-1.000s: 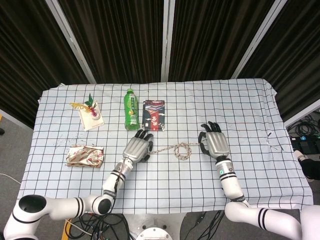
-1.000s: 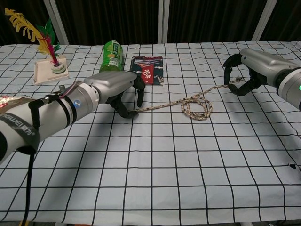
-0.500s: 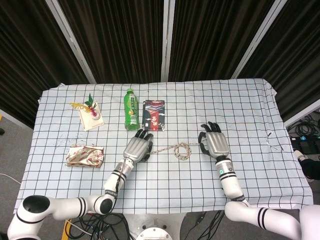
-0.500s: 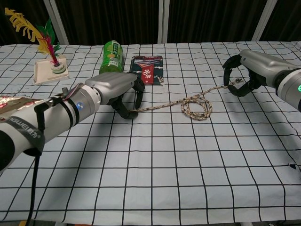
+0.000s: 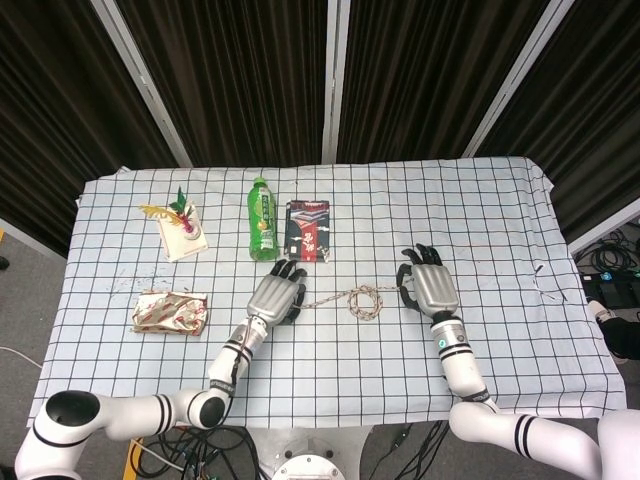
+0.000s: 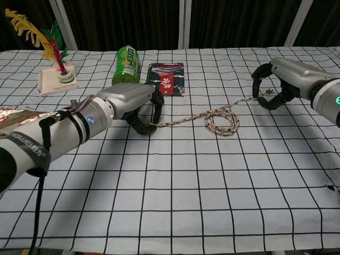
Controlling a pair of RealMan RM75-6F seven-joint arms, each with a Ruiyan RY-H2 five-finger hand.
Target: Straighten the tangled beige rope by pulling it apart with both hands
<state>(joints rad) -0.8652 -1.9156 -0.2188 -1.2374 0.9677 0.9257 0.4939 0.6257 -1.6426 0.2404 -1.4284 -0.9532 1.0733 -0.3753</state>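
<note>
The beige rope (image 5: 350,297) lies across the middle of the checked cloth, with a tangled loop (image 6: 223,121) near its middle. My left hand (image 5: 275,296) is at the rope's left end, fingers curled down and pinching that end (image 6: 150,125) against the cloth. At the other end my right hand (image 5: 430,285) has its fingers (image 6: 264,70) hooked around the rope. The strand from the left hand to the loop runs nearly straight. The strand on the right (image 6: 249,99) rises slightly toward the right hand (image 6: 287,79).
A green bottle (image 5: 262,220) lies on its side behind the left hand (image 6: 130,101), with a dark packet (image 5: 307,230) next to it. A feathered shuttlecock on a white pad (image 5: 182,228) and a shiny wrapped parcel (image 5: 170,312) sit at the left.
The left hand and the right hand have not moved sideways, each with its rope end. The loop in the middle looks unchanged.
</note>
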